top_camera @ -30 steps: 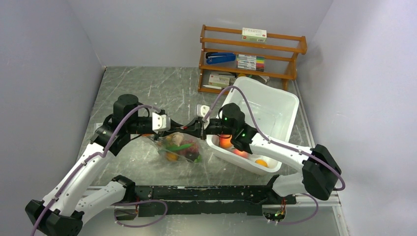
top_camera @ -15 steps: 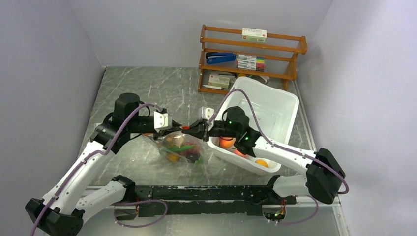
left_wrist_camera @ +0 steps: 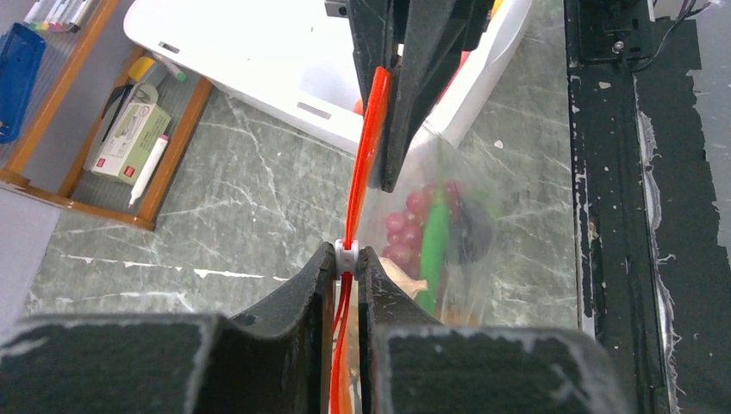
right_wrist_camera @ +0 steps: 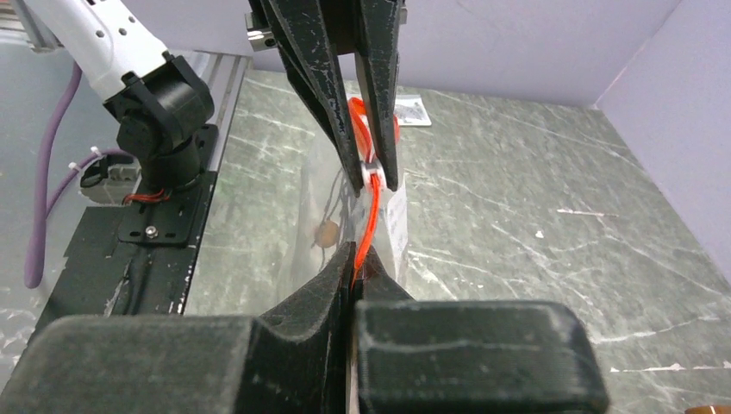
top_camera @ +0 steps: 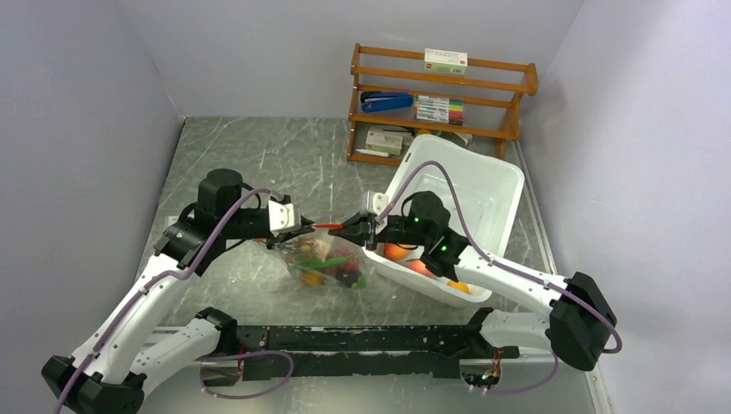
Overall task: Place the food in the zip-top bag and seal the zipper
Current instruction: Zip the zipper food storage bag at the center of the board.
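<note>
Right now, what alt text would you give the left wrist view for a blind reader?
Two black grippers pinch a thin red-orange zipper strip stretched between them: the left gripper near, the right gripper opposite. The attached clear plastic zip-top bag holds red toy grapes and a green pod.

Leaving a bare stretch of table (top_camera: 259, 164) passable behind and left of the zip-top bag (top_camera: 323, 263). Crowding its right side with the white bin (top_camera: 483, 194), near wall just beside it. Blocking the far right corner with the wooden rack (top_camera: 353, 95). Spanning the zipper (top_camera: 328, 226) with left gripper (top_camera: 305, 228) and right gripper (top_camera: 350, 229) pinching it tip to tip. Fencing the near edge with the black rail (top_camera: 362, 338).
</note>
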`<state>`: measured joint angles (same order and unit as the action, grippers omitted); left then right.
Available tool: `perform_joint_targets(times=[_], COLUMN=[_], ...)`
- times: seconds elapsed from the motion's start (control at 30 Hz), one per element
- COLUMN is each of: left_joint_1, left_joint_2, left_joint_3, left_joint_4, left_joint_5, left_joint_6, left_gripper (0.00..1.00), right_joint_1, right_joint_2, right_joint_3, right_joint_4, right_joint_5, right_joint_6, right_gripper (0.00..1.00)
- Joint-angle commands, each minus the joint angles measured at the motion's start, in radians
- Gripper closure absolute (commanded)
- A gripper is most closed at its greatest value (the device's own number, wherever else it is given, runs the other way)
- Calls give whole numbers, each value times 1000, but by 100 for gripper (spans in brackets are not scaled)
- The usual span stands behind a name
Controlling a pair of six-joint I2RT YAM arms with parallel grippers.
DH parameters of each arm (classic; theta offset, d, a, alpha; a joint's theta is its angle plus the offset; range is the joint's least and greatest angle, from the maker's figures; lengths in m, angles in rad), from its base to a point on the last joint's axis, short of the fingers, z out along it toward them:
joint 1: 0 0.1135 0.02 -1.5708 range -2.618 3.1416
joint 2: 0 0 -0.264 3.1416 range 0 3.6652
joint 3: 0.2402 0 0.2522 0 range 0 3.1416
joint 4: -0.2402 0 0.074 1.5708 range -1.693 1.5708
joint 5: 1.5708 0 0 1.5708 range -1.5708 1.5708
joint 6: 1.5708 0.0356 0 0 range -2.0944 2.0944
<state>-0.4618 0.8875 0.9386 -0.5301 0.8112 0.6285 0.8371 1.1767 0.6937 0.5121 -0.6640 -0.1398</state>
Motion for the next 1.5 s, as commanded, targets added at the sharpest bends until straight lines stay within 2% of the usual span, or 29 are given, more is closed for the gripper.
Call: perform_joint_targets(times=[0.0,0.1,0.17,0.3,0.47,0.6,0.63,0.73,0.77,0.87,1.03,1.47], left_joint_1=[5,5,5,5,5,5,5,5,5,5,5,5], left_joint_2=[-39,-42,-41,-35,-37,-42,-41,-36,-38,-49,-72,-110], left_joint_3=[-41,-44,-43,-43,-43,-42,-38,-31,-31,-31,-18,45], left_joint_4=[12,30,31,31,39,41,36,14,9,0,-33,-176], left_joint_5=[-29,-20,-18,-20,-8,-4,-4,-18,-25,-39,-64,-186], left_joint_6=[-1,-4,1,13,13,15,18,28,30,26,28,18], left_gripper=[93,93,93,93,93,93,93,93,93,93,93,93], right_joint_1=[-6,-1,4,12,23,23,23,24,24,23,15,-76], right_joint_2=[-3,22,33,67,105,132,136,140,140,135,71,49], right_joint_3=[35,84,110,148,184,213,220,222,222,227,182,144], right_joint_4=[-43,-119,-150,-186,-205,-220,-222,-195,-187,-182,-126,-12], right_joint_5=[-30,-68,-85,-91,-69,-51,-44,-39,-41,-51,32,36], right_joint_6=[-30,-52,-67,-82,-102,-125,-131,-132,-130,-138,-136,-76], right_gripper=[100,76,64,60,62,66,71,95,100,100,100,100])
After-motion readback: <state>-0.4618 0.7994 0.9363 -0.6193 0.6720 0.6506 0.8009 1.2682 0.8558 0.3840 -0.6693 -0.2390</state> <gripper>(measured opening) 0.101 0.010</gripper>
